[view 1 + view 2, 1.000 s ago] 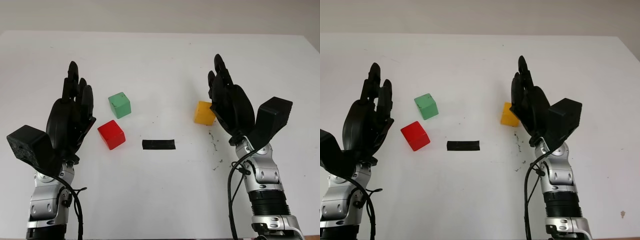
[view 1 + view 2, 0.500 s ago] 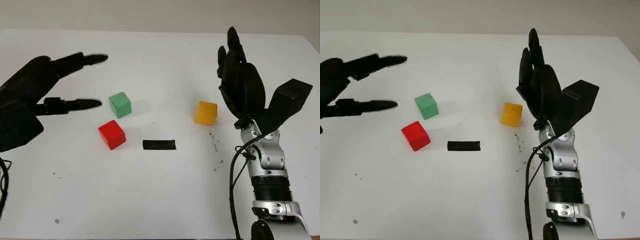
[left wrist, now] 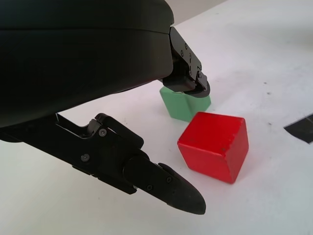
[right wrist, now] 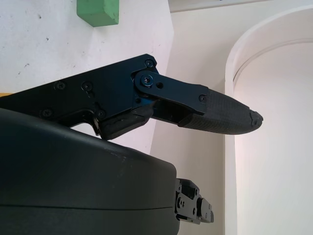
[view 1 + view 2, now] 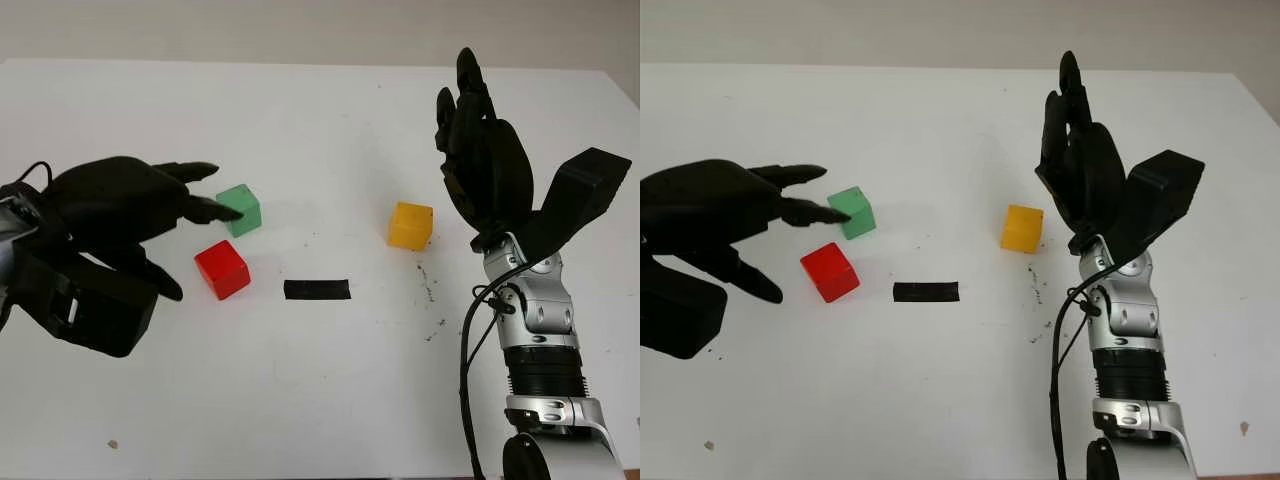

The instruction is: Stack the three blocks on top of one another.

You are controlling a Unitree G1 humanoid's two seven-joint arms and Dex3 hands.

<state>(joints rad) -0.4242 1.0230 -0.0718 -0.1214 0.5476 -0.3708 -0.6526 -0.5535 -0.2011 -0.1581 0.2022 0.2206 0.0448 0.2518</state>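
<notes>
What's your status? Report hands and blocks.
Left hand open, fingertips at green block. Right hand open, raised beside yellow block. Red block unstacked. Nothing blocking.

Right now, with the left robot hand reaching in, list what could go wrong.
1. The left robot hand has a fingertip at the green block; closing off-centre could push it away.
2. The red block sits close beside the green one, so the lower finger might knock it.
3. The yellow block lies far off, beside the open right robot hand.
</notes>
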